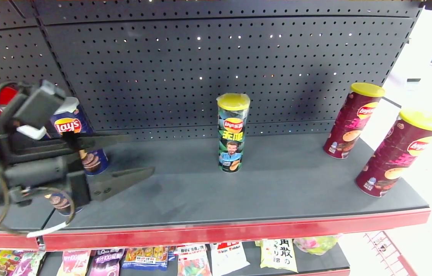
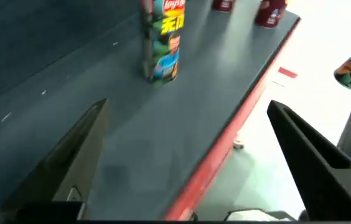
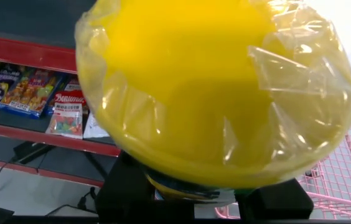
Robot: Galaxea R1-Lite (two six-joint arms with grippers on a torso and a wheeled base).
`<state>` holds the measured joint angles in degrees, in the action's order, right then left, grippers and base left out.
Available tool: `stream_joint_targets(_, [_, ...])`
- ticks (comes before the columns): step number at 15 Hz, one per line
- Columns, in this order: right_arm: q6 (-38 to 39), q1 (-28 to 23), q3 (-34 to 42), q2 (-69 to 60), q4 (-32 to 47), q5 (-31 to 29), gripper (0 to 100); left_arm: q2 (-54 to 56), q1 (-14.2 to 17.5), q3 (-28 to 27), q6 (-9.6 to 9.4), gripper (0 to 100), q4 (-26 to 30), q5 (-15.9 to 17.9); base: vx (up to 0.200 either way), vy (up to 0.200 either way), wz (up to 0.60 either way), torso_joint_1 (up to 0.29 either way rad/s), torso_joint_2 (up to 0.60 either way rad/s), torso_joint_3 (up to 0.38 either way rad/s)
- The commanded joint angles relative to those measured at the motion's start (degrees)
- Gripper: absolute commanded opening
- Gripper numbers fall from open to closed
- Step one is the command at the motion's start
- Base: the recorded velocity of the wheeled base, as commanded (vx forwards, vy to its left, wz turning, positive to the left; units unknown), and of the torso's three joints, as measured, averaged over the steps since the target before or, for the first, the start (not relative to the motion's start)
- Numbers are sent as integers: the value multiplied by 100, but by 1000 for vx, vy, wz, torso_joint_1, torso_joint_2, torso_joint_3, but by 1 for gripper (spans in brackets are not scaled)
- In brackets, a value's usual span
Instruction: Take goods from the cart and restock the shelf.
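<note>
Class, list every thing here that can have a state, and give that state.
left gripper: open, over the shelf.
right gripper: shut on yellow-lidded can.
green can: upright on shelf, lid on.
back maroon can: upright, lid on.
front maroon can: upright, lid on.
blue can: upright.

Shelf (image 1: pixel 284 180) open between green can (image 1: pixel 232 134) and maroon can (image 1: pixel 352 122) (blue can (image 1: pixel 68 124) left).

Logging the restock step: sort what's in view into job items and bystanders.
Job: shelf; green can standing mid-shelf; two maroon cans; blue can; yellow-lidded can, held off the shelf; open left end effector; pink wire cart.
Lying about: snack packets on the lower shelf; floor cable.
</note>
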<state>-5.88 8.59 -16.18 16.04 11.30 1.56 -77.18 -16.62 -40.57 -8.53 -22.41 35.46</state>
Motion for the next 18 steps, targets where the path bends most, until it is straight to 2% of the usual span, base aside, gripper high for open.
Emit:
stream_joint_targets(1, [-1,-24,-17,-40,4,2,0,-1669,-421,-856,-78,100,-308,251,0,0,0,0,0,0])
stream_joint_targets(2, [-1,-33,-61,-31,-5,-7,0,-2082,-439,-1155,-78,100,-317,708,0,0,0,0,0,0])
stream_joint_targets(3, [-1,-33,-70,-22,-5,-15,0,-2319,-430,-1313,-105,100,-326,804,0,0,0,0,0,0])
stream_joint_targets(7, [-1,-33,-131,-22,13,-86,0,-3365,-413,-2675,-122,100,-466,892,0,0,0,0,0,0])
stream_joint_targets(10, [-1,-33,-140,4,4,-95,0,-4033,-342,-3563,-149,100,-660,1323,0,0,0,0,0,0])
stream_joint_targets(12, [-1,-33,-149,4,4,-95,0,-4235,-334,-3827,-140,100,-669,1464,0,0,0,0,0,0])
stream_joint_targets(14, [-1,-68,-184,4,13,-121,0,-4350,-334,-4038,-122,100,-633,1780,0,0,0,0,0,0])
stream_joint_targets(15, [-1,-68,-193,4,13,-165,0,-4473,-334,-4161,-122,100,-642,2070,0,0,0,0,0,0])
stream_joint_targets(18, [-1,-68,-193,13,21,-174,0,-4789,-334,-4714,-87,100,-633,2193,0,0,0,0,0,0])
